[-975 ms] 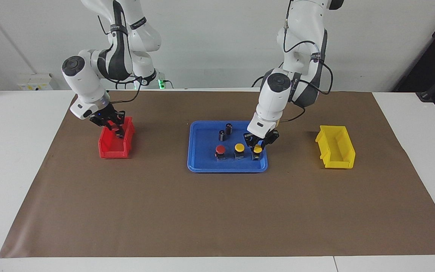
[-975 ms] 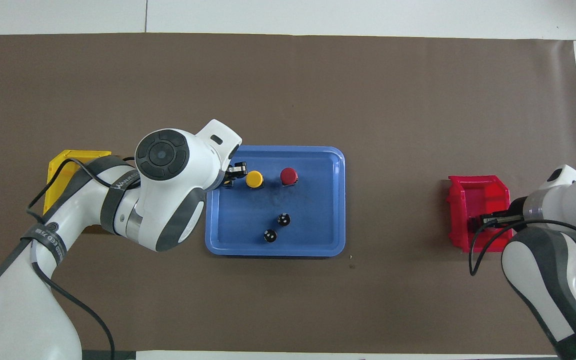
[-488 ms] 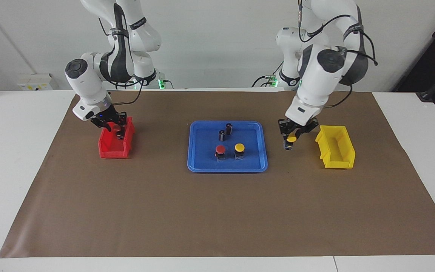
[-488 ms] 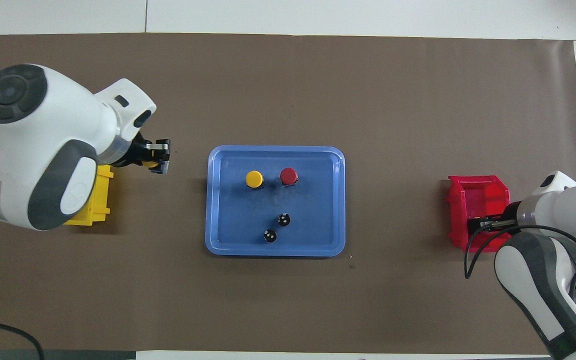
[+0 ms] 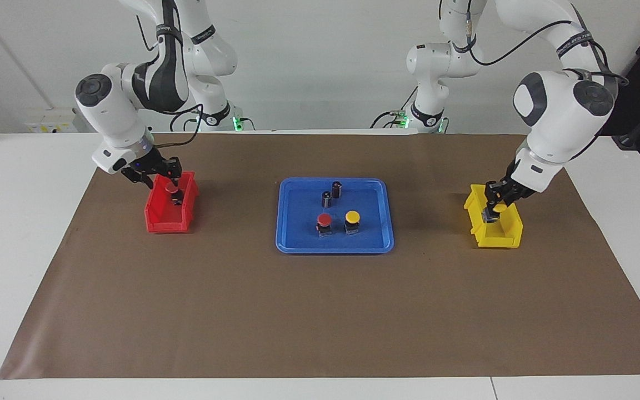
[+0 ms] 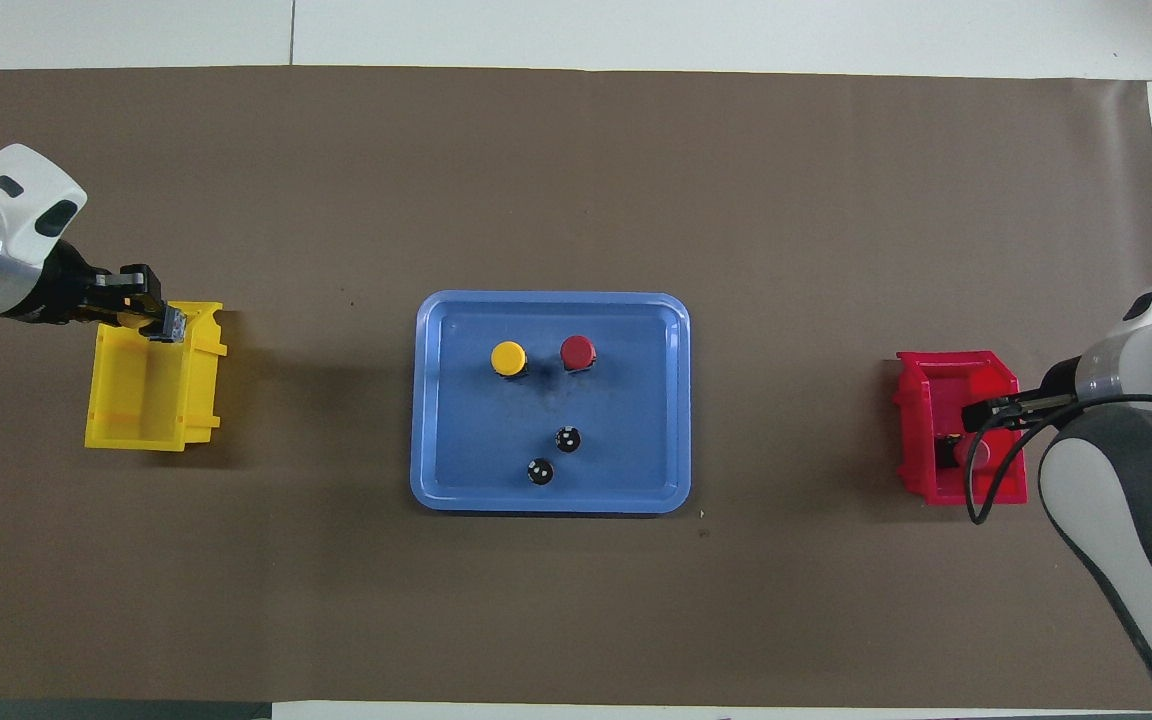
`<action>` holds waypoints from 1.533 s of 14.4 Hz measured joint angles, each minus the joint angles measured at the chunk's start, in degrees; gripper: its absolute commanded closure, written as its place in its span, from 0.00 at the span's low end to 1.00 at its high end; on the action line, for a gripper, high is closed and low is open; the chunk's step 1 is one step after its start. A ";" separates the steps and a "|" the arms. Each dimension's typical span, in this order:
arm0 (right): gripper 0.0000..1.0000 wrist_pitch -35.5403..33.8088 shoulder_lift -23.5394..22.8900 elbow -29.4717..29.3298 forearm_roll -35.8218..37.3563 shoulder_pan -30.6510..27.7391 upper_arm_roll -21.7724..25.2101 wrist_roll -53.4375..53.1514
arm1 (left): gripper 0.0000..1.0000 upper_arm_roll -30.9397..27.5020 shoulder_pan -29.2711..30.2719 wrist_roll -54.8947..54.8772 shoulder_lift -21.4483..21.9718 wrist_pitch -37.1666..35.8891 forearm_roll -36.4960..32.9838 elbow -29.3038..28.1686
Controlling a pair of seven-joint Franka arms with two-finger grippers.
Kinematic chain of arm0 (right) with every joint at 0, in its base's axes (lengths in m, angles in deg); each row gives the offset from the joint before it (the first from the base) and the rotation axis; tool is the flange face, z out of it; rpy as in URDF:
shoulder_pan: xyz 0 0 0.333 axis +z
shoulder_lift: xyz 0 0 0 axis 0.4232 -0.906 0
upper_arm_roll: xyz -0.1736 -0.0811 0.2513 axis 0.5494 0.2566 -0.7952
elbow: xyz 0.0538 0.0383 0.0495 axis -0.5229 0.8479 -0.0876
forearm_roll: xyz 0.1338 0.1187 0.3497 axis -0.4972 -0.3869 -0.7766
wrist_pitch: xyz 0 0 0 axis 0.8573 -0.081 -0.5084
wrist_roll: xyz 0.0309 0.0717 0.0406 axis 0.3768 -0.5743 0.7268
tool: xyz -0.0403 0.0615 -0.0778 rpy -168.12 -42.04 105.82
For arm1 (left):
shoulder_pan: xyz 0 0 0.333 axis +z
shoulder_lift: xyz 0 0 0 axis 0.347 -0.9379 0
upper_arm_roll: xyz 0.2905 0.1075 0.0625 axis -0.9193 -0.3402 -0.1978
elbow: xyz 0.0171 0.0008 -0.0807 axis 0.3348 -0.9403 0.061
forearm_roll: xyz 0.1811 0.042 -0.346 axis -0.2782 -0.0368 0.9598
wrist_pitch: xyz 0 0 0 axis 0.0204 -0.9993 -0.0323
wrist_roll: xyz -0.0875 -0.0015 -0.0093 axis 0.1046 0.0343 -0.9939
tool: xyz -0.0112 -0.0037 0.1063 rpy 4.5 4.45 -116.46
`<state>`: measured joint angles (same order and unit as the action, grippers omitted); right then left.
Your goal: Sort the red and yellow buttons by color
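Brown paper covers my worktop [image 5: 320, 311]; 1 red button [image 5: 324, 220] and 1 yellow button [image 5: 352, 217], round-capped, stand in the blue tray [image 5: 292, 244]. My left hand [image 5: 493, 209] clamps another yellow button [image 5: 499, 208] over the yellow bin [image 5: 506, 236]. My right hand [image 5: 171, 179], fingers apart, hangs over the red bin [image 5: 161, 222]; both views show its red button [image 5: 171, 189].
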<state>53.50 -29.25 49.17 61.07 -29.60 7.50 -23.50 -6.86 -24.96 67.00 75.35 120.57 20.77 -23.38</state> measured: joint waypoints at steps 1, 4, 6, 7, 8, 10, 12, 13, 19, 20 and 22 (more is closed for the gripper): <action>0.31 -2.16 -1.04 -3.46 -0.11 1.51 -0.15 -1.55 | 0.98 0.02 0.87 -0.91 0.00 0.13 0.00 -0.72; 0.33 -5.60 -6.43 -15.64 -0.28 10.80 -0.76 -13.91 | 0.98 0.03 2.41 -2.96 0.15 2.67 0.00 -4.95; 0.34 -5.37 -10.58 -22.60 -0.30 17.86 -1.19 -23.96 | 0.98 0.03 3.00 -3.17 0.19 3.56 0.00 -6.90; 0.35 -4.65 -12.80 -25.53 -0.29 21.28 -1.27 -28.75 | 0.98 0.03 3.14 -3.22 0.23 4.02 0.00 -7.86; 0.35 -3.16 -15.30 -27.95 -0.27 24.39 -1.34 -33.30 | 0.98 0.04 3.20 -3.23 0.27 4.85 0.00 -8.99; 0.35 1.85 -20.48 -30.39 -0.16 28.93 -1.37 -39.62 | 0.98 0.07 3.31 -3.24 0.57 7.13 0.00 -11.61; 0.35 6.36 -25.31 -30.92 0.01 31.69 -1.33 -43.14 | 0.98 0.08 3.54 -3.25 1.18 9.49 0.00 -14.04; 0.35 8.35 -27.54 -31.10 0.16 32.96 -1.32 -44.60 | 0.98 0.08 3.60 -3.26 1.37 10.57 0.00 -14.88; 0.36 15.54 -34.28 -31.85 1.89 37.62 -1.27 -50.24 | 0.92 0.08 4.59 -4.18 2.07 11.89 0.00 -17.29; 0.36 15.57 -34.38 -31.85 1.89 37.71 -1.26 -50.25 | 0.89 0.08 4.66 -4.25 2.31 12.25 0.00 -17.65; 0.37 15.57 -34.70 -31.76 2.15 37.74 -1.25 -50.25 | 0.76 0.10 4.68 -4.32 2.73 12.64 0.00 -18.09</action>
<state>69.07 -63.95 17.41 63.23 8.13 6.25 -73.75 -6.77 -20.28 62.68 78.08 133.22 20.77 -41.46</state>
